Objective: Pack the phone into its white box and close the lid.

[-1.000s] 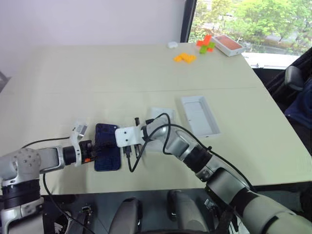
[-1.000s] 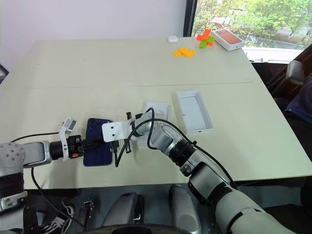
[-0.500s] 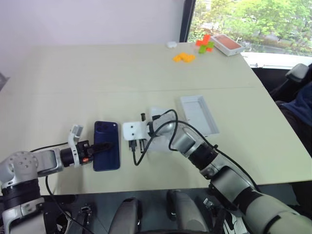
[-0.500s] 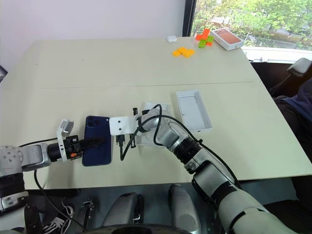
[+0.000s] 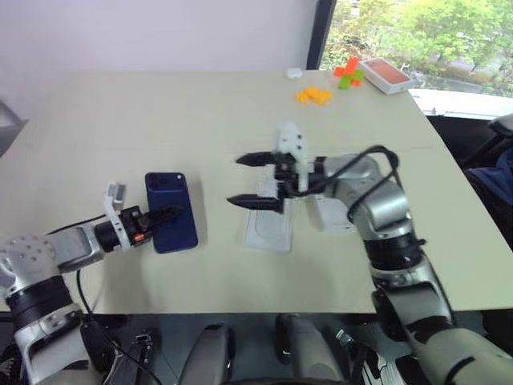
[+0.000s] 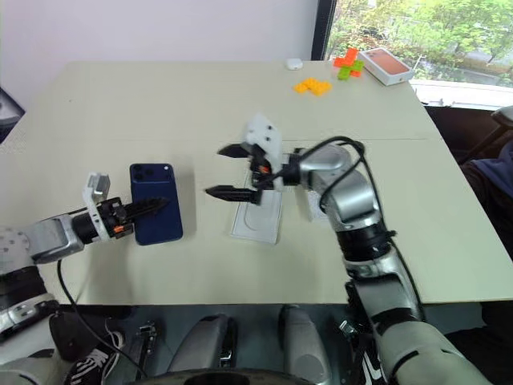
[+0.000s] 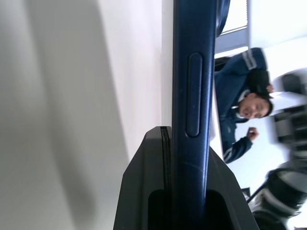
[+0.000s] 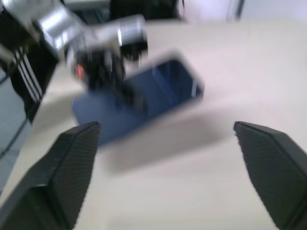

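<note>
Left wrist view: your left end effector pinches the phone by one edge; it could slip. Right end effector is spread.

On the pale table the left gripper pinches the phone by its edge, camera lenses toward twelve o'clock. At three o'clock from it, the right gripper hangs over the table with its two black fingers spread wide, holding nothing. Just beyond lies a shallow white tray, partly under the arm. Far off at one o'clock sit orange blocks and an orange-topped box.
</note>
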Motion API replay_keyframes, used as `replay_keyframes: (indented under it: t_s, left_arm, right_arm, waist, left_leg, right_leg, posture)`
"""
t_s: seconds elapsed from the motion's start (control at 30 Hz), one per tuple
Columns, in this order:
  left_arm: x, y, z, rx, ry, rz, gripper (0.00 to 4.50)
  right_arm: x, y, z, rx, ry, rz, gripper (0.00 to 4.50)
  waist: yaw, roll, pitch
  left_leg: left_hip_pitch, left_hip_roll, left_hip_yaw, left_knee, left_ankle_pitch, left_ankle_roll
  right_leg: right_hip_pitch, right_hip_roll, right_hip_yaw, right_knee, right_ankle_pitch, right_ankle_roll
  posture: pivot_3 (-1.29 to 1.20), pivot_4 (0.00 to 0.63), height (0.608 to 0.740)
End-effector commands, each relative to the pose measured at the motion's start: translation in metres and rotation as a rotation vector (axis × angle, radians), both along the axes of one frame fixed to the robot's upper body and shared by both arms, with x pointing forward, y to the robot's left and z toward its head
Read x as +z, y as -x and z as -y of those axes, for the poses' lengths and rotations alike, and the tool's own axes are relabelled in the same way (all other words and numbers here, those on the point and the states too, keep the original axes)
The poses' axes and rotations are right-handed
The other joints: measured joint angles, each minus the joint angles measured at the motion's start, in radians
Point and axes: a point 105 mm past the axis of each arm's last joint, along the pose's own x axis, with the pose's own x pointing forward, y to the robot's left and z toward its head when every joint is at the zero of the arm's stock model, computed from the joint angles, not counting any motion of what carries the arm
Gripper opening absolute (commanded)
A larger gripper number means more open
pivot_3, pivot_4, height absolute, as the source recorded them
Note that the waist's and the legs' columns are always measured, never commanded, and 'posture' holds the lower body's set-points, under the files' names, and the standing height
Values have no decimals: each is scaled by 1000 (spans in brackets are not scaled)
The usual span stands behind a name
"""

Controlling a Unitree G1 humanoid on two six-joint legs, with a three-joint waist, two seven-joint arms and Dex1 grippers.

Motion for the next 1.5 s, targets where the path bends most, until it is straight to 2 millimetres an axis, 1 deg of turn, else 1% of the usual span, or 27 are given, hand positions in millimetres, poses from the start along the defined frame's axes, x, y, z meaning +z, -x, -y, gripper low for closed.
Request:
replay_keyframes:
  t_s: [0.03, 0.13, 0.2, 0.27, 0.33, 0.47, 0.53, 0.63, 0.77, 0.83, 0.87, 0.9, 1.07, 1.27, 1.5]
  left_arm:
    - [27, -5, 25, -75, 25, 100, 0]
    - [20, -9, 51, -129, 26, 64, 0]
    - [18, -11, 63, -155, 30, 51, 0]
    - [19, -16, 89, -199, 5, 41, 0]
    - [20, -22, 105, -212, -17, 35, 0]
    - [16, -33, 119, -224, -4, -18, 0]
    - [9, -36, 122, -230, -49, -40, 0]
    - [4, -39, 124, -243, -80, -52, 0]
    - [3, -40, 135, -285, -77, -51, 0]
    - [-1, -40, 138, -293, -83, -58, 986]
    - [-2, -40, 140, -299, -83, -58, 1362]
    - [-3, -39, 141, -304, -90, -53, 1834]
    - [-1, -40, 143, -319, -90, -40, 4443]
    - [3, -40, 152, -357, -97, -13, 4443]
    - [6, -32, 154, -396, -103, 5, 4443]
  right_arm:
    - [9, 11, 23, 17, 4, 68, 4460]
    - [4, 19, 54, -10, 29, 56, 4460]
    - [1, 22, 66, -25, 51, 58, 4460]
    - [-4, 23, 86, -84, 89, 86, 4460]
    - [-11, 22, 98, -122, 141, 112, 4460]
    - [-10, 19, 98, -152, 130, 132, 4460]
    - [-9, 18, 97, -160, 127, 141, 4460]
    - [-7, 17, 95, -174, 116, 155, 4460]
    - [-6, 14, 97, -193, 124, 172, 4460]
    - [-6, 14, 97, -196, 127, 177, 4500]
    - [-6, 14, 96, -198, 128, 181, 4500]
    - [-6, 14, 96, -199, 128, 182, 4500]
    - [-9, 11, 96, -209, 137, 191, 4500]
    - [-9, 7, 93, -207, 142, 204, 4500]
    - [-9, 2, 92, -209, 149, 225, 4500]
  waist:
    - [-6, -1, 0]
    - [-10, 0, 1]
    - [-14, -1, 1]
    - [-10, -1, 2]
    - [-5, -2, 2]
    - [-15, -2, 2]
    - [-14, -2, 2]
    - [-10, -2, 2]
    - [-7, -2, 2]
    - [-4, -2, 2]
    - [-4, -2, 2]
    - [-5, -2, 2]
    - [-6, -2, 2]
    - [-7, -2, 2]
    - [-7, -2, 2]
  left_leg:
    - [0, 0, 0, 0, 0, 0]
    - [1, -1, 1, 0, 0, 1]
    - [2, 0, 1, 0, 0, 1]
    - [2, 1, 2, 0, 0, 0]
    - [2, 1, 1, 1, 0, 0]
    - [3, 1, 3, 1, 1, 0]
    - [3, 1, 4, 1, 1, 0]
    - [3, 2, 3, 1, 1, -1]
    - [2, 3, 3, 1, 1, -1]
    - [2, 3, 3, 1, 1, -1]
    - [2, 3, 3, 1, 1, -1]
    - [2, 3, 3, 1, 1, -1]
    - [3, 3, 3, 1, 1, -1]
    - [3, 3, 3, 1, 1, -1]
    - [3, 3, 3, 1, 1, -1]
  right_leg:
    - [0, 0, 0, 0, 0, 0]
    - [1, -1, 1, 0, 0, 0]
    - [1, 0, 1, 0, 0, 1]
    - [1, 3, 2, 0, 0, 1]
    - [1, 4, 2, 1, 0, 1]
    - [2, 5, 3, 0, -1, 2]
    - [2, 8, 4, 0, -1, 1]
    - [1, 10, 5, 0, -1, 1]
    - [1, 9, 5, 0, -1, 1]
    - [1, 9, 5, -1, -1, 1]
    - [2, 9, 5, -1, -1, 1]
    - [2, 9, 5, -1, -1, 1]
    - [2, 9, 5, 0, -1, 1]
    - [2, 9, 5, 0, -1, 1]
    - [2, 9, 5, 0, -1, 1]
  posture:
    - [0, 150, 740]
    - [0, 150, 740]
    - [0, 150, 740]
    - [0, 150, 740]
    - [0, 150, 740]
    - [0, 150, 740]
    - [0, 150, 740]
    - [0, 150, 740]
    - [0, 150, 740]
    - [0, 150, 740]
    - [0, 150, 740]
    - [0, 150, 740]
    - [0, 150, 740]
    - [0, 150, 740]
    - [0, 150, 740]
